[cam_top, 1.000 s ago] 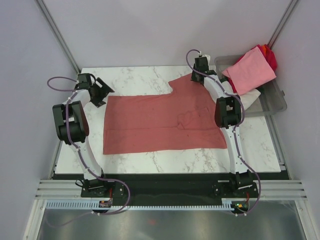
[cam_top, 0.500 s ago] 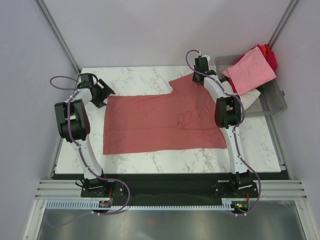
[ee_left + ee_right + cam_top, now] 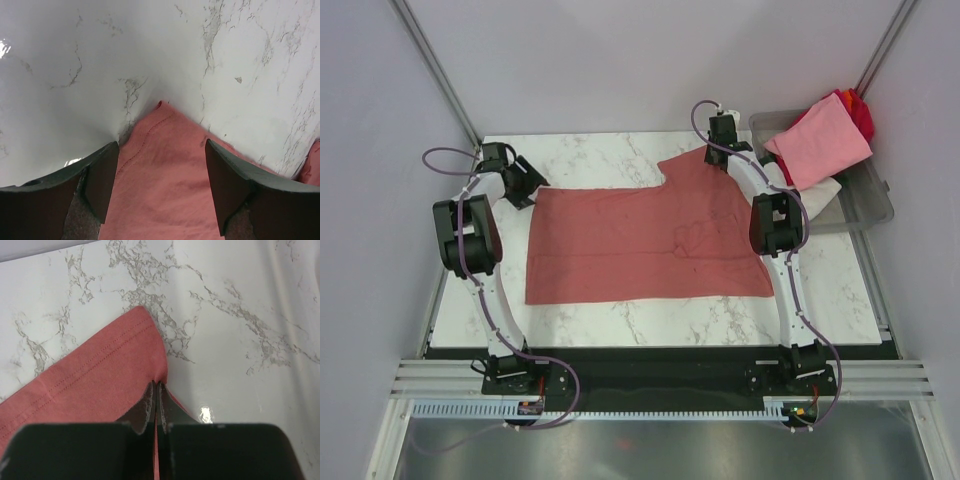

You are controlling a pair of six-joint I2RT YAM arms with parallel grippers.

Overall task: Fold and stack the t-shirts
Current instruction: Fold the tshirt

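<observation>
Pinching t-shirt (image 3: 95, 385) edge, right pincer (image 3: 156, 390)

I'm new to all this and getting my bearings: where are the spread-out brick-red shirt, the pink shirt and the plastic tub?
Brick-red shirt (image 3: 640, 245), overhead view, middle of its body.
Pink shirt (image 3: 820, 140), overhead view, its upper face.
Plastic tub (image 3: 868, 203), overhead view, its near right wall.

A robotics test cell: a marble-patterned table (image 3: 600, 155) boxed in by bare lilac-grey walls (image 3: 620, 60) and slanting aluminium struts (image 3: 435, 70). Two white-and-black arms, left (image 3: 470, 250) and right (image 3: 780, 230), are bolted to metal rails (image 3: 660, 385) along the table's near edge, with purple cables (image 3: 445, 157) looping loose. A clear grey tub (image 3: 868, 208) sits at the far right corner.
</observation>
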